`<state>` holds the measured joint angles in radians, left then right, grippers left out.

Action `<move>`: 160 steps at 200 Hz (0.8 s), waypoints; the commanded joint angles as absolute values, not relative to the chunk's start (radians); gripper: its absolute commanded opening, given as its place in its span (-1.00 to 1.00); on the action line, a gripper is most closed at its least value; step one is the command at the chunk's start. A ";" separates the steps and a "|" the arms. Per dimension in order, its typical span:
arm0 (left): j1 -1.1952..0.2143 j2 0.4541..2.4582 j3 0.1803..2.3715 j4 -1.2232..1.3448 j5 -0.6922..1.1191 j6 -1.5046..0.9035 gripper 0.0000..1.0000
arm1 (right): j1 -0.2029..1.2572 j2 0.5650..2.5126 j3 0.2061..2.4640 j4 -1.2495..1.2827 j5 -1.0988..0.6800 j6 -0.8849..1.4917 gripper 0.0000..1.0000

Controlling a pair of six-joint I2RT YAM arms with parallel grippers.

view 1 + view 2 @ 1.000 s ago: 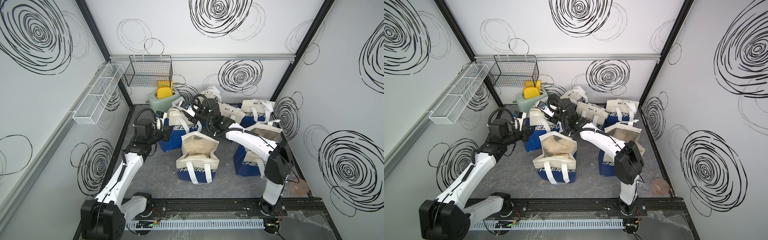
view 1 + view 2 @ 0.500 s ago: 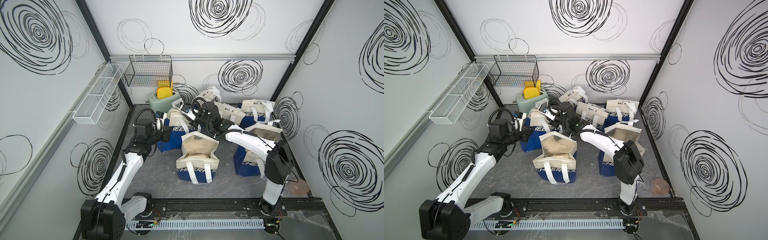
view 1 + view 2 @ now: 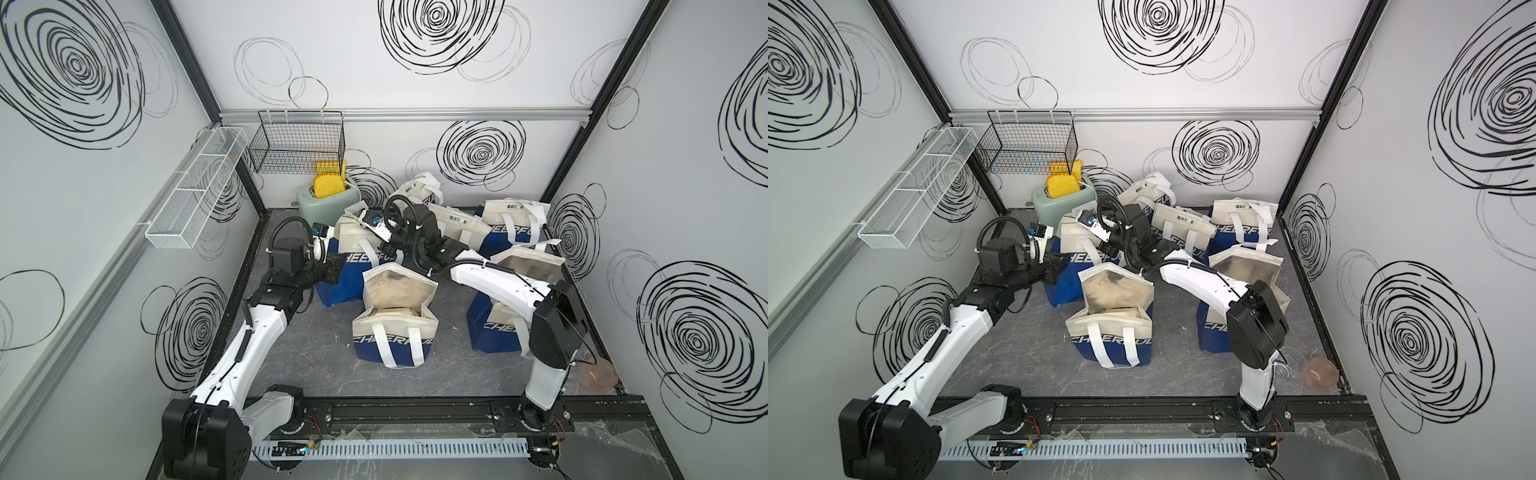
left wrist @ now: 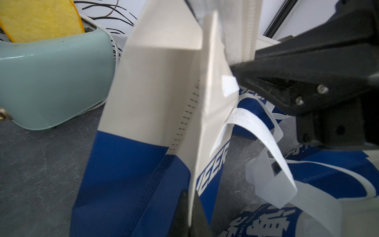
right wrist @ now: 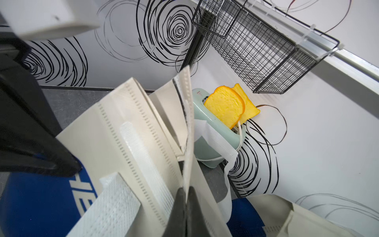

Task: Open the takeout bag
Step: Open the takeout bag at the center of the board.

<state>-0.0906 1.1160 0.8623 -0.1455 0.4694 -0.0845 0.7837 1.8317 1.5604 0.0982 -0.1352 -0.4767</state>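
Note:
The takeout bag (image 3: pixel 362 261) (image 3: pixel 1079 254), cream on top and blue below, stands at the back left near the toaster. My left gripper (image 3: pixel 336 268) (image 3: pixel 1058 264) is shut on the bag's side seam; in the left wrist view the cream edge (image 4: pixel 196 143) runs down between the closed left gripper (image 4: pixel 190 215). From the other side my right gripper (image 3: pixel 384 249) (image 3: pixel 1106 246) is shut on the bag's top edge. The right wrist view shows that thin edge (image 5: pixel 189 133) pinched in the right gripper (image 5: pixel 185 197). The bag's mouth is folded flat.
A mint toaster (image 3: pixel 328 203) with yellow bread slices stands behind the bag. A black wire basket (image 3: pixel 297 145) and a white rack (image 3: pixel 195 187) hang on the walls. An open bag (image 3: pixel 395 307) sits mid-floor, another (image 3: pixel 498 328) under my right arm, several at the back.
My right gripper is still at the bag, shut on its top edge. The left arm has kept its hold and place.

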 commanded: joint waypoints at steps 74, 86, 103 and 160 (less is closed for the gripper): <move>0.009 1.136 0.807 -0.106 0.439 -0.131 -1.00 | 0.750 1.776 1.573 0.120 -0.040 -0.468 -1.00; 0.046 1.146 0.799 -0.110 0.432 -0.151 -1.00 | 0.750 1.772 1.577 0.118 -0.029 -0.482 -1.00; 0.083 1.163 0.801 -0.131 0.381 -0.161 -1.00 | 0.749 1.764 1.585 0.116 -0.014 -0.500 -1.00; 0.202 1.225 0.781 -0.133 0.298 -0.207 -1.00 | 0.746 1.748 1.600 0.092 0.002 -0.555 -1.00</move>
<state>0.1215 1.1885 0.8207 -0.0738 0.4774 -0.1654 0.7929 1.8278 1.5631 0.0952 -0.1074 -0.5098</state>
